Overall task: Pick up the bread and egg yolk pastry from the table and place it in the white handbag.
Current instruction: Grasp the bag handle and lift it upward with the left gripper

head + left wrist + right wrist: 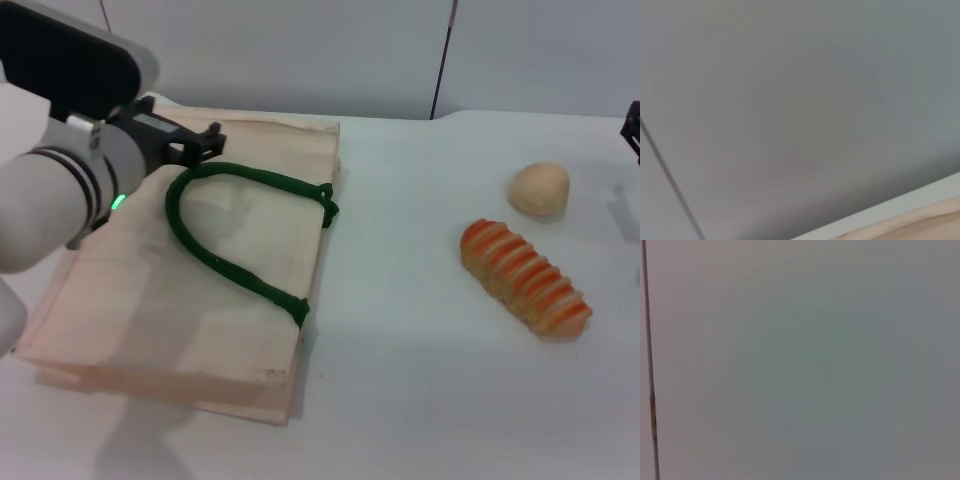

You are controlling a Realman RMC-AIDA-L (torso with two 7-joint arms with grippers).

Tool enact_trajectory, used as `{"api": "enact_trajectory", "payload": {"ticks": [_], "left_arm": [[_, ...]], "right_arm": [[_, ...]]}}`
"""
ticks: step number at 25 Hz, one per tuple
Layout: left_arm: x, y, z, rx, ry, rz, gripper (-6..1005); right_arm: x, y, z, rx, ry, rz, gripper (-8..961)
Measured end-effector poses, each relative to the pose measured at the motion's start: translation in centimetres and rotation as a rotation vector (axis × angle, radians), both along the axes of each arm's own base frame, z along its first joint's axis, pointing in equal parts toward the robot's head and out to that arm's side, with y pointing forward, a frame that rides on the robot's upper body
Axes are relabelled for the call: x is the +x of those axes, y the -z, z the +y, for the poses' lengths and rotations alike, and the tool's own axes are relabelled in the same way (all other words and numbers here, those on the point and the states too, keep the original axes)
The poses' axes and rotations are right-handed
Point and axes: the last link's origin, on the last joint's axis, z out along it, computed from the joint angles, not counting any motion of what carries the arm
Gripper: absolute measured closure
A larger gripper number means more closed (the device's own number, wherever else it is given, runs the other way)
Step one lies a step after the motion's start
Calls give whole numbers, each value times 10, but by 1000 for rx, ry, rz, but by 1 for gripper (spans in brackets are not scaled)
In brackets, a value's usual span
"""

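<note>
White and smooth, the table [420, 380] fills most of the head view, with a pale grey wall [300, 50] behind it. On the left part lies the white handbag [200, 300], flat on the table, and its dark green handle [230, 260] makes a loop on top of the fabric. The left end effector [205, 140] is over the far part of the handbag, just beside the top of the handle loop. Its dark tips are seen, but I cannot tell if they are wide or narrow. On the right part of the table is the bread [525, 278], a long striped loaf lying at an angle. The egg yolk pastry [539, 188] sits near its far end, apart from it. Both foods are well apart from the handbag. At the right edge only a small dark part of the right end effector [633, 125] shows, and its state I cannot tell.

From the left wrist view almost everything is grey wall [790, 100], with a strip of the table [920, 195] and a small piece of the handbag [935, 215] in one corner.

From the right wrist view only the wall [815, 365] shows, with one thin dark line [647, 340] near the edge.
</note>
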Motion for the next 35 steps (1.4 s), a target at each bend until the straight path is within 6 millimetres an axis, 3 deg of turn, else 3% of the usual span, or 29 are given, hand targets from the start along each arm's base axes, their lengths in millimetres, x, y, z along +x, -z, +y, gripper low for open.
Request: {"api": "enact_trajectory", "payload": {"ticks": [5, 9, 14, 21, 35], "left_arm": [[12, 9, -2, -7, 33, -67, 141], [15, 2, -2, 18, 81, -180, 141], [11, -8, -2, 29, 164, -317, 141], [-3, -6, 5, -34, 273, -417, 141], [-22, -7, 20, -209, 345, -319, 141]], "right_arm": [[-1, 0, 1, -1, -3, -1, 118], [-1, 0, 1, -1, -3, 0, 118], [-1, 0, 1, -1, -3, 0, 118], [-1, 0, 1, -1, -4, -1, 118], [-3, 3, 4, -23, 3, -7, 118]]}}
